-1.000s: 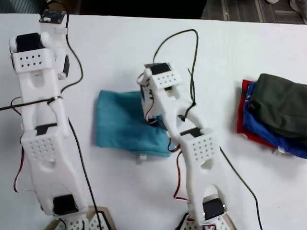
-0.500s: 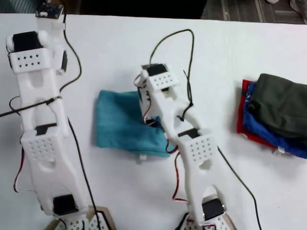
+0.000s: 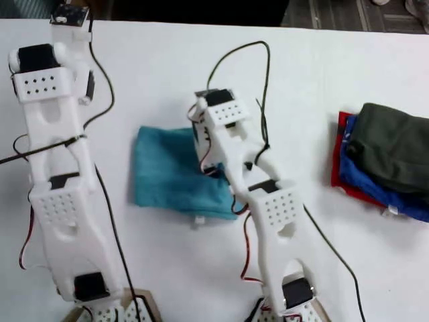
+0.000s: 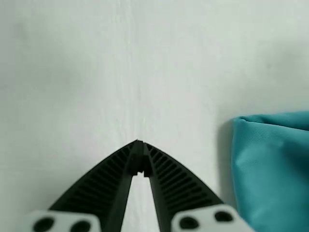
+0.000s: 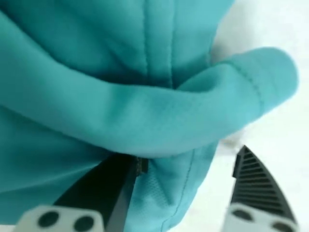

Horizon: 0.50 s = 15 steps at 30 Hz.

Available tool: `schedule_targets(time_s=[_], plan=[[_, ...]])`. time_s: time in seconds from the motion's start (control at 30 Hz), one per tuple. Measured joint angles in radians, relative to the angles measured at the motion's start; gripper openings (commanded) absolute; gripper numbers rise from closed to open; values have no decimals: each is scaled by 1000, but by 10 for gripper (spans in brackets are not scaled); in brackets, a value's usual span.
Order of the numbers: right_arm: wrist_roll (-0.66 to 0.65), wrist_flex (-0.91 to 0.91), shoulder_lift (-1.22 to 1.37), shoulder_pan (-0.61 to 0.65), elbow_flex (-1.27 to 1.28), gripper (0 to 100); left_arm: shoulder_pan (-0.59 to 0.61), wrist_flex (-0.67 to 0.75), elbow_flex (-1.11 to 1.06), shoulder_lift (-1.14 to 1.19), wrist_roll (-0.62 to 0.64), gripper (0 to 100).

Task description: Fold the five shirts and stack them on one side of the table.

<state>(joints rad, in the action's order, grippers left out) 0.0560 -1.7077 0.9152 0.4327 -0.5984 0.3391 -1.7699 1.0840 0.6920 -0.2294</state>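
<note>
Straddling bunched folded edge of teal shirt (image 5: 120,87), right gripper (image 5: 190,159) has fingers spread wide, one half hidden by cloth, other clear beside it. Left gripper (image 4: 140,145) pinched together, empty, shirt off to side. Risk: closing catches top layer only, so fold spills open during carry to shirt stack (image 3: 389,161).

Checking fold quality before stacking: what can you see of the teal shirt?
The teal shirt lies folded into a rough rectangle on the white table, between the two arms. The fabric looks like soft knit, with stitched seams and a hemmed edge. A small white tag pokes out at its near edge. The right hand is open and straddles a rolled fold, one finger against the cloth.
</note>
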Motion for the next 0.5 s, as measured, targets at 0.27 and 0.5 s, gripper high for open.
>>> schedule_targets(time_s=[0.27, 0.5], plan=[[-101, 3, 21, -6, -8, 22, 0, 0, 0, 0, 0, 28], [-104, 2, 21, -8, -8, 22, 14, 0, 0, 0, 0, 28]])
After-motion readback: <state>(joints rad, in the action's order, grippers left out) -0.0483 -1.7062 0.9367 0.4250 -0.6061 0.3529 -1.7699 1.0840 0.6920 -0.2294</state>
